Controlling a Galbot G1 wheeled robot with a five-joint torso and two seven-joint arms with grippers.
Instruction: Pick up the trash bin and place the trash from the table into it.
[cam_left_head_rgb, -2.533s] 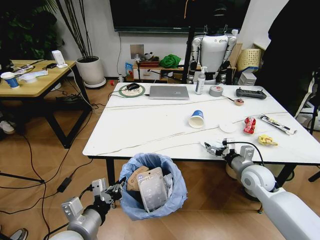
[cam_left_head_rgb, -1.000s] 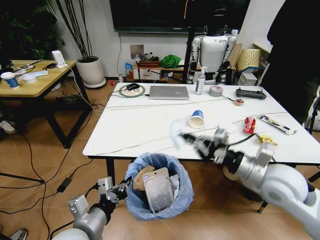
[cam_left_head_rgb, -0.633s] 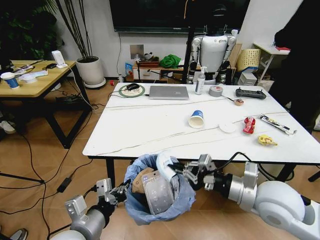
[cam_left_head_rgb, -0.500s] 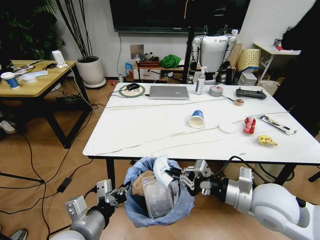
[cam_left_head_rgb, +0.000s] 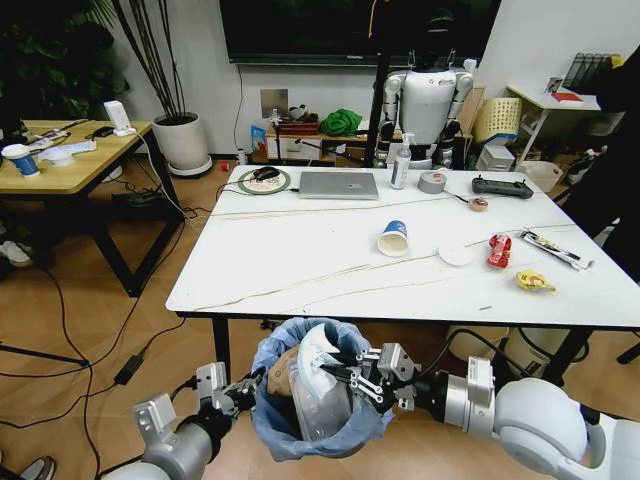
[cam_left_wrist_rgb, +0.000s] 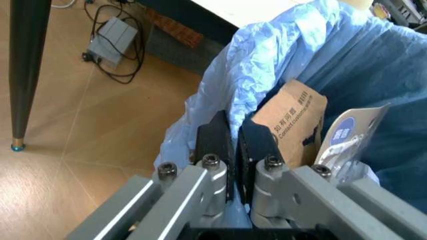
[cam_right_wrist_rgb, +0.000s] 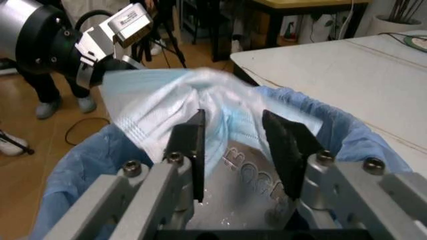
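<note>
The trash bin, dark with a light-blue bag, hangs just in front of the table, below its front edge. My left gripper is shut on the bag's rim. Inside lie a brown cardboard piece and a clear plastic wrapper. My right gripper is over the bin's mouth, open, with a white-and-blue face mask loose at its fingertips. Trash on the table: a paper cup, a white lid, a red wrapper, a yellow wrapper.
A laptop, a grey tape roll, a bottle and a black controller line the table's far side. A wooden desk stands at the left. A table leg is close to the bin.
My right gripper has carried the mask from the table's front edge up and left to over the bin, and its fingers have parted. The left gripper still holds the bin.
</note>
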